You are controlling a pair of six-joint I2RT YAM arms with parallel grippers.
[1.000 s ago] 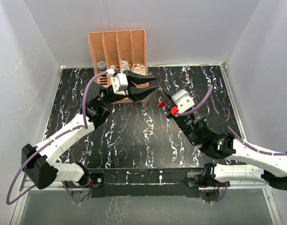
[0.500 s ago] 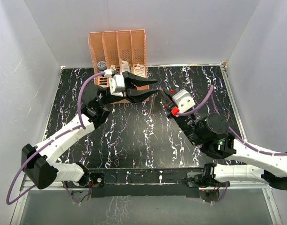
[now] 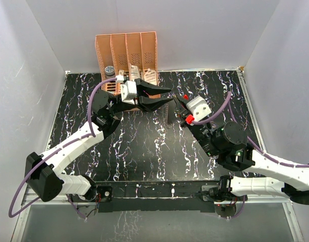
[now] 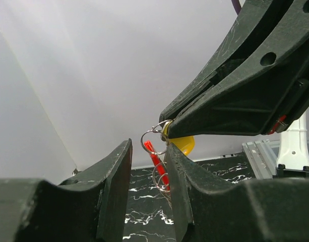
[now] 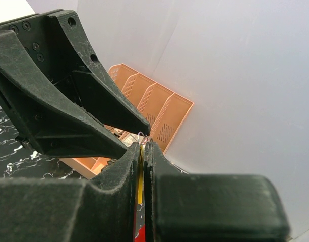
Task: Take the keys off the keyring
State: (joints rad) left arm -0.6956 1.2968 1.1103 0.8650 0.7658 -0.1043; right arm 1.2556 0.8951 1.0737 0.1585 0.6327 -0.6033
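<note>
A: Where is the keyring [image 4: 153,151]?

B: It is off the worktop [image 3: 144,146], in the air. From overhead, that spot is a little toward 12 o'clock from the worktop's middle, where the two arms meet.

A: Which arm has it?

B: The right one. The right tool [image 5: 141,147] has its fingers pressed together on the yellow key [image 4: 182,144]. In its own wrist view only a thin yellow strip shows in the slit between them (with a trace of red lower down). The wire ring sticks out just past the fingertips. The red tag [image 4: 157,164] hangs from the ring toward 6 o'clock in the left wrist view, and more wire loops lie beside it lower down.

A: And the left tool [image 3: 171,95]?

B: From overhead it points toward 3 o'clock. Its jaws are apart with a clear gap between them, and nothing is clamped. Its tips are right by the right tool's tips. In the left wrist view the ring sits just above that gap, close to the right-hand finger. Whether the wire touches that finger cannot be told.

A: What else is there?

B: An orange rack [image 3: 126,48] stands at the far edge, at about 11 o'clock. It has small items in its compartments, too small to name.
</note>
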